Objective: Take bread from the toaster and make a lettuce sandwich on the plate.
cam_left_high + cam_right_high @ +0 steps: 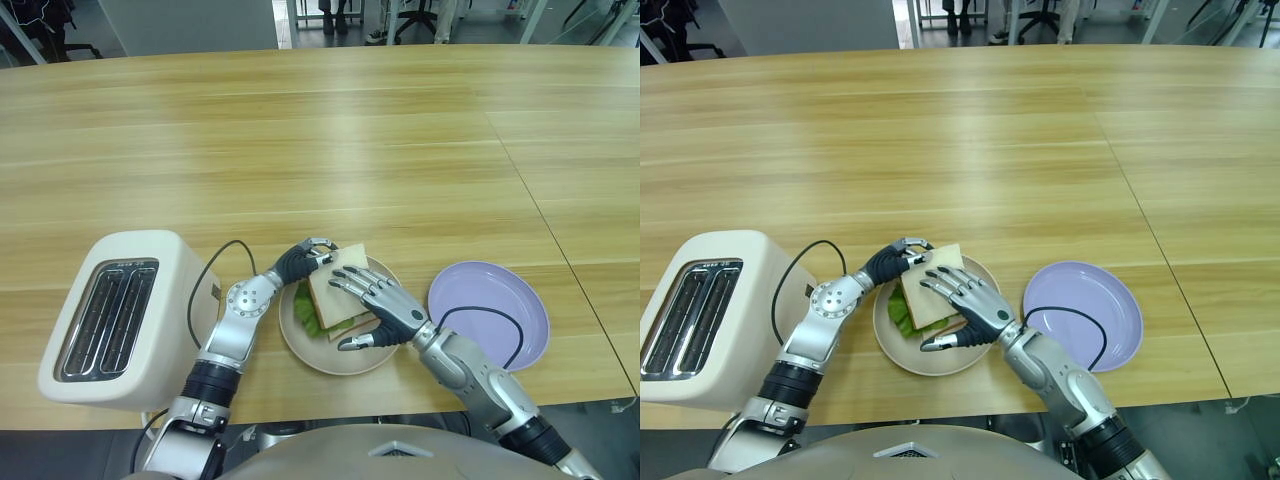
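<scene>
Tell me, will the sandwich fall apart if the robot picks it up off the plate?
Probably, unless pinched: the sandwich is just stacked slices. The lettuce pokes out the left side, so it could slide free. Being bread, it's likely light and squashy; the right hand lies flat on top.

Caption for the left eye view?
Left hand and right hand touch the lettuce sandwich on the plate, toaster alongside.

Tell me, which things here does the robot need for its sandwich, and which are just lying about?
In the job: toaster, beige plate, bread slice, lettuce, left robot hand gripping the bread's corner, right robot hand flat on top.
Lying about: purple plate, beside the beige one.
</scene>
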Action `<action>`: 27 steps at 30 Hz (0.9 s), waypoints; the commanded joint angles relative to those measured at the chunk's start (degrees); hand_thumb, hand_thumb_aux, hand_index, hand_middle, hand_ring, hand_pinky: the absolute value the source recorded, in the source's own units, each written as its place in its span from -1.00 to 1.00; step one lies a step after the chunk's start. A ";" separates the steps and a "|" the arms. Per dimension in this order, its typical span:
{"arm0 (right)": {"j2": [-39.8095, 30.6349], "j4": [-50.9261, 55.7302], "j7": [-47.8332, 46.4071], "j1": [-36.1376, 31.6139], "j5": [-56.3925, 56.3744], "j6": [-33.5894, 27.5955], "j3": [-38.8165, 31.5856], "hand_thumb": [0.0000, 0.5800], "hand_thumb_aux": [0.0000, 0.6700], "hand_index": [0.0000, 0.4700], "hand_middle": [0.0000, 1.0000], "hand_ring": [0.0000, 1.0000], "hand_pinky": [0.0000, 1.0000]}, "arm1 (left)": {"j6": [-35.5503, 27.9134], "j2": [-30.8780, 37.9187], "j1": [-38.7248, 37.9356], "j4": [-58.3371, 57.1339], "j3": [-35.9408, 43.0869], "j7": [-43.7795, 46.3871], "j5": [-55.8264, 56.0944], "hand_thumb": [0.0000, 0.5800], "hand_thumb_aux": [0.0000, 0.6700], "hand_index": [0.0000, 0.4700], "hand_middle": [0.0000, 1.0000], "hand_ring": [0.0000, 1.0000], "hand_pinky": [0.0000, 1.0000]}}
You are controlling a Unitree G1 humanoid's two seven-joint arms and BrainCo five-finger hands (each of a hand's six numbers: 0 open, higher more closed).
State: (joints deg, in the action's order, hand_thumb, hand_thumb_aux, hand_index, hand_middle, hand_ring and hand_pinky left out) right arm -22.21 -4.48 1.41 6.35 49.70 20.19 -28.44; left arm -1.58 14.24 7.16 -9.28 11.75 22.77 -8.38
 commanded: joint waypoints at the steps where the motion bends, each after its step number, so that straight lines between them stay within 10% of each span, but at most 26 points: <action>1: -0.22 6.05 -1.28 -0.59 -1.51 -0.27 -0.74 -1.00 -1.00 -1.00 -1.00 -1.00 -1.00 | 0.99 0.26 -0.46 1.03 1.73 0.21 -1.15 1.00 1.00 0.96 1.00 1.00 1.00; 3: -0.15 8.20 -1.36 -1.32 -1.36 -0.99 -0.87 -1.00 -1.00 -1.00 -1.00 -1.00 -1.00 | 1.06 0.73 -1.16 1.52 2.29 0.33 -1.83 1.00 1.00 0.96 1.00 1.00 1.00; 4: -0.16 9.12 -1.37 -1.68 -1.00 -1.32 -1.11 -1.00 -1.00 -1.00 -1.00 -1.00 -1.00 | 0.97 0.95 -1.54 1.66 2.53 0.26 -2.20 1.00 1.00 0.96 -0.44 -0.44 -0.44; 6: -0.30 9.86 -0.96 -2.18 0.20 -2.05 -1.63 -1.00 -1.00 -1.00 -1.00 -1.00 -1.00 | 1.36 1.53 -2.15 1.93 3.09 0.23 -3.12 0.97 0.76 0.73 -1.00 -1.00 -1.00; 7: -0.33 9.85 -0.82 -2.26 0.84 -2.65 -1.79 -1.00 -1.00 -1.00 -1.00 -1.00 -1.00 | 1.60 2.00 -2.47 2.17 3.58 0.21 -3.89 0.97 0.76 0.73 -1.00 -1.00 -1.00; 9: -0.35 9.90 -0.78 -2.37 1.72 -3.55 -2.04 -1.00 -1.00 -1.00 -1.00 -1.00 -1.00 | 1.86 2.56 -2.83 2.60 4.14 0.16 -4.83 0.46 -0.04 -0.06 -1.00 -1.00 -1.00; 11: -0.27 10.43 -1.18 -2.28 1.15 -3.71 -2.11 -1.00 -1.00 -1.00 -1.00 -1.00 -1.00 | 1.92 2.81 -3.08 3.29 4.33 0.08 -5.16 -1.00 -1.00 -1.00 -1.00 -1.00 -1.00; 27: -0.90 11.80 -2.36 -1.05 -1.24 -2.34 -4.09 -1.00 -1.00 -1.00 -1.00 -1.00 -1.00 | 0.60 2.73 -1.48 8.58 -0.07 -6.18 -6.76 -1.00 -1.00 -1.00 -1.00 -1.00 -1.00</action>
State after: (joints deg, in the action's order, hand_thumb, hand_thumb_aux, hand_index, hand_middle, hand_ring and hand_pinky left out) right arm -21.95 1.58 2.19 3.59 48.03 19.52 -30.74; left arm -1.39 17.40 4.35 -4.92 14.07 18.83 -15.49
